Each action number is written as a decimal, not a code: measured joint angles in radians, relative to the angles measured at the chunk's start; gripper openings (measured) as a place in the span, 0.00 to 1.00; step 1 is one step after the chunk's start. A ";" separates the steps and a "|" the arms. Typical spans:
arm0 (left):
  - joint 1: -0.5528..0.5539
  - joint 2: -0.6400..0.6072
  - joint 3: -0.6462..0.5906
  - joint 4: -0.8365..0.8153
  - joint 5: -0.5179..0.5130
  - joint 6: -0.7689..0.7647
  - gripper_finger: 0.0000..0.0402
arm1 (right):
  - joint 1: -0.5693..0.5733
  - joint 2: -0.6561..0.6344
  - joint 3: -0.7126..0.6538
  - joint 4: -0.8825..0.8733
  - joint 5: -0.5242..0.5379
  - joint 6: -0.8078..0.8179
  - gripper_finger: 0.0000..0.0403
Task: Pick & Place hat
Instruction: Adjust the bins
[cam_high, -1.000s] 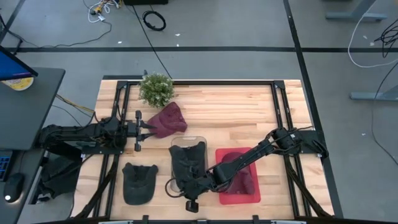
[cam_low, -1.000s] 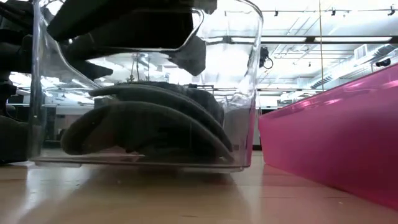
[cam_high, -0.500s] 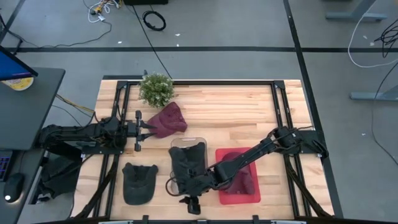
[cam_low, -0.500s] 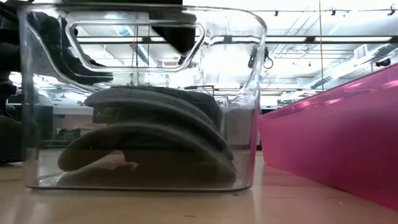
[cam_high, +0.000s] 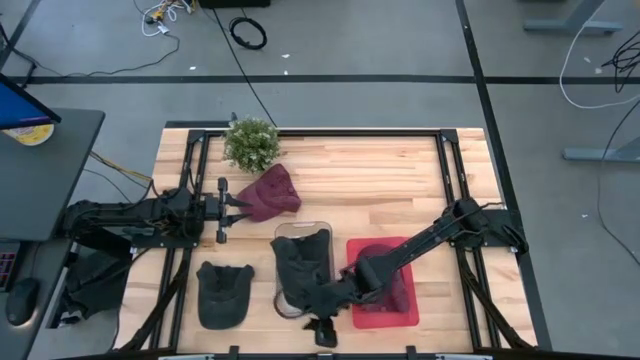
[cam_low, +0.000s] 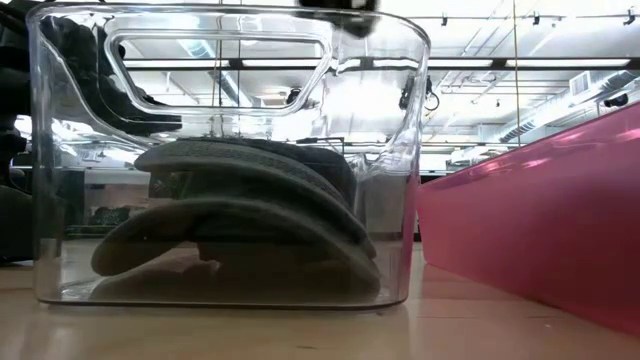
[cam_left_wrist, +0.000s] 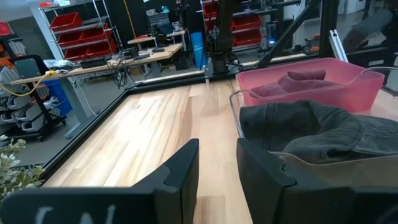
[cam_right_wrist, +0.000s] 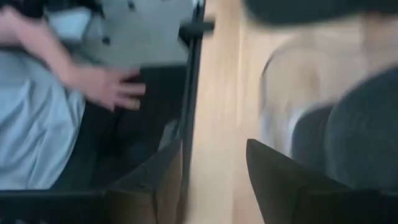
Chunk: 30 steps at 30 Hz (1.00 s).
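Right end effector (cam_high: 322, 330) gapes over wooden table (cam_high: 380, 175) (person's hand (cam_right_wrist: 115, 89) beyond).

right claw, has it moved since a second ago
Yes. In the high view the right claw has slid off the clear bin toward the table's near edge, closer to the pink bin.

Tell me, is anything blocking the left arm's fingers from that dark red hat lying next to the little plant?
Nothing visible does. From above, the left gripper sits right at the edge of the dark red hat, fingers open, with only bare wooden table around them. The plant stands beyond the hat, off to the side.
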 joint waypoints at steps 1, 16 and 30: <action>0.000 0.000 0.000 0.001 0.000 0.000 0.29 | 0.011 -0.010 0.000 -0.036 -0.004 0.009 0.45; 0.000 0.000 0.000 0.000 0.000 0.000 0.29 | 0.215 -0.078 0.000 -0.446 0.115 0.154 0.45; 0.000 0.000 0.000 0.000 0.000 0.000 0.29 | 0.300 -0.062 -0.001 -0.541 0.241 0.292 0.45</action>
